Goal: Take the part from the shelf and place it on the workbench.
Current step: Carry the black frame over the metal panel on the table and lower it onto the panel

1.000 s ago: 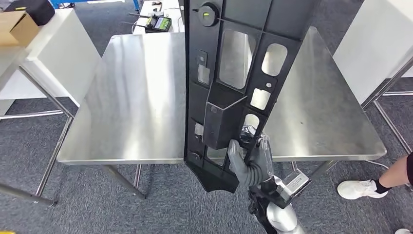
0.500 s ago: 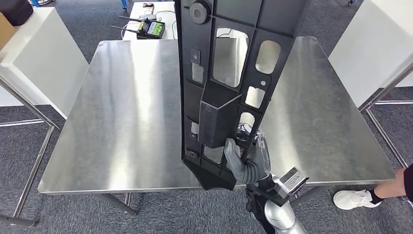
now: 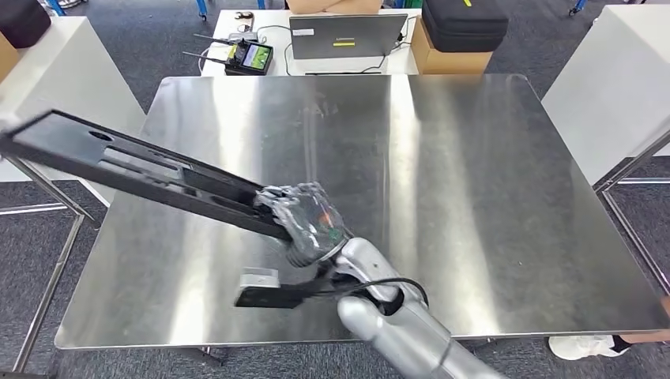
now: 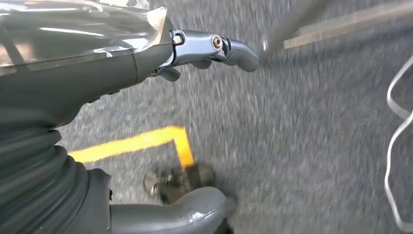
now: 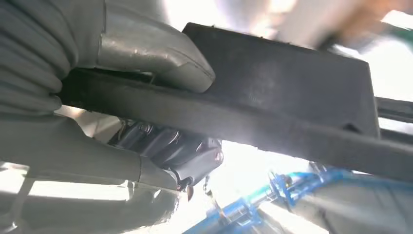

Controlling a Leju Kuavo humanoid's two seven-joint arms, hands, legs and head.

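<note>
Head view: right robot hand gripping black part over workbench; left wrist view: left robot hand empty, fingers apart.

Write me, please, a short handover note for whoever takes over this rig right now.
Right hand: grips one end of the long black part, which is tilted over the left side of the steel workbench, its far end past the left edge.
Left hand: holds nothing, hanging over grey floor.
Done: part is off the shelf and at the bench.
Left: lay it flat on the bench and let go.
</note>
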